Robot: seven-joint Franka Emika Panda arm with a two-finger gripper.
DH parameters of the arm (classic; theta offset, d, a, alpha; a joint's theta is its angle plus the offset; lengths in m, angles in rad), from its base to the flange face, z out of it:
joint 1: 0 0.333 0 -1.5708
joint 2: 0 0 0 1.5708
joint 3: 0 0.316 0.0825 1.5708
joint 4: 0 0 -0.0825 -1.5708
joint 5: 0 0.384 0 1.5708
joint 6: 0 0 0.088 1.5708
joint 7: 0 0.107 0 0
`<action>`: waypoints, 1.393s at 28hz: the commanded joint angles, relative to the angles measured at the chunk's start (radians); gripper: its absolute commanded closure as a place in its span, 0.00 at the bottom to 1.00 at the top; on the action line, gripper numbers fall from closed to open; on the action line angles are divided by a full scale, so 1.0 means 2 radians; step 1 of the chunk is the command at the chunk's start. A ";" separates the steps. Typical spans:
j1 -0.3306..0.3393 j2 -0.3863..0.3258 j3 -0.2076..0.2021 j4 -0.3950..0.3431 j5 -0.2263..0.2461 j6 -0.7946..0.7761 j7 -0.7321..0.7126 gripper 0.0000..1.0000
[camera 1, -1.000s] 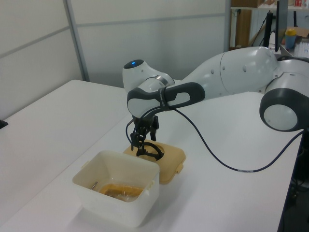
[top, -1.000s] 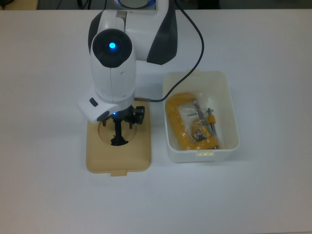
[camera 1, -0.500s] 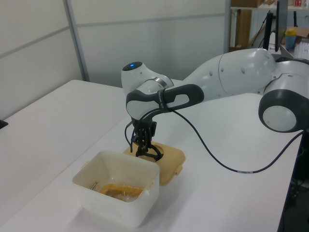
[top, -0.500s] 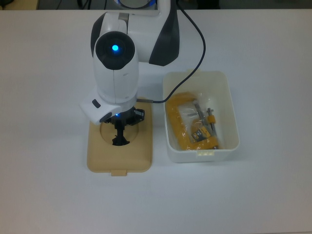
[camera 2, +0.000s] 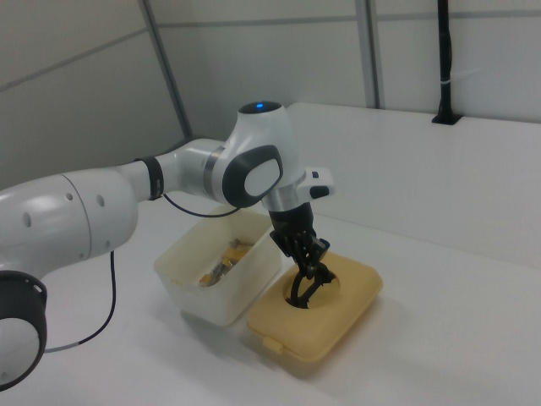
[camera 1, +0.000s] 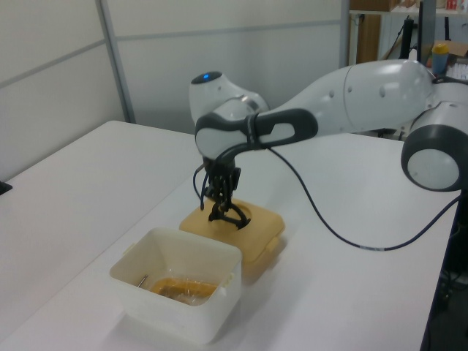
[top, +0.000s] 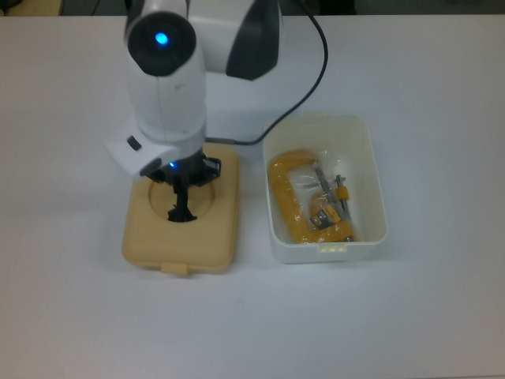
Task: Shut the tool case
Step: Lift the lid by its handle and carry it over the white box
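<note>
The tool case stands in two parts. Its white tub [top: 372, 166] [camera 1: 179, 296] [camera 2: 196, 283] is open at the top view's right and holds a yellow clamp [top: 304, 207] in a clear bag. The tan lid [top: 189, 241] [camera 1: 259, 232] [camera 2: 342, 315] is beside the tub at the top view's left, its latch tab toward the near edge. My gripper [top: 181, 199] [camera 1: 221, 208] [camera 2: 310, 267] points straight down into the lid's round recess, shut on the black handle [top: 180, 213] [camera 1: 232, 218] [camera 2: 301, 293]. In the left view the lid looks raised slightly off the table.
A black cable [top: 317, 75] runs from the wrist over the table behind the tub. White tabletop [top: 426, 316] surrounds both parts. The arm's big links [camera 1: 365, 95] hang over the table's far side in the left view.
The gripper has closed in on the handle and carried the lid toward the top view's left and a little upward. The tub has not moved.
</note>
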 commanded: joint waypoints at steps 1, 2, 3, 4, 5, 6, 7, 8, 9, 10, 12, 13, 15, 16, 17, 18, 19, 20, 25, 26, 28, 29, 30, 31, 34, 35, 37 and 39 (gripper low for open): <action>-0.012 -0.034 -0.002 0.010 0.016 -0.056 -0.028 1.00; -0.012 -0.035 -0.003 0.013 0.018 -0.061 -0.028 1.00; -0.012 -0.037 -0.004 0.016 0.018 -0.065 -0.028 1.00; -0.012 -0.040 -0.004 0.017 0.018 -0.069 -0.028 1.00; -0.012 -0.047 -0.003 0.019 0.018 -0.071 -0.028 1.00; -0.012 -0.050 -0.003 0.021 0.019 -0.072 -0.028 1.00; -0.012 -0.052 -0.002 0.021 0.019 -0.072 -0.028 1.00; -0.012 -0.054 -0.002 0.021 0.019 -0.072 -0.027 1.00; -0.011 -0.057 -0.001 0.021 0.019 -0.073 -0.026 1.00; -0.011 -0.059 0.001 0.022 0.019 -0.073 -0.025 1.00; -0.009 -0.062 0.002 0.023 0.019 -0.075 -0.022 1.00; -0.007 -0.063 0.002 0.024 0.019 -0.075 -0.022 1.00; -0.005 -0.063 0.003 0.032 0.019 -0.076 -0.021 1.00; -0.004 -0.063 0.003 0.037 0.020 -0.076 -0.013 1.00; -0.004 -0.063 0.004 0.039 0.020 -0.075 -0.009 1.00; -0.004 -0.063 0.005 0.040 0.020 -0.075 -0.005 1.00; -0.003 -0.063 0.007 0.041 0.020 -0.075 -0.002 1.00; -0.003 -0.063 0.010 0.044 0.021 -0.075 0.000 1.00; 0.014 -0.063 0.012 0.048 0.021 -0.075 0.016 1.00; 0.016 -0.063 0.012 0.048 0.022 -0.075 0.021 1.00; 0.024 -0.064 0.012 0.048 0.021 -0.075 0.028 1.00; 0.029 -0.064 0.012 0.048 0.021 -0.075 0.031 1.00; 0.034 -0.064 0.012 0.048 0.021 -0.075 0.034 1.00; 0.038 -0.064 0.012 0.049 0.021 -0.075 0.037 1.00; 0.050 -0.064 0.012 0.048 0.021 -0.075 0.048 1.00; 0.054 -0.064 0.012 0.049 0.021 -0.075 0.051 1.00; 0.064 -0.064 0.012 0.049 0.021 -0.074 0.057 1.00; 0.070 -0.064 0.012 0.049 0.021 -0.074 0.062 1.00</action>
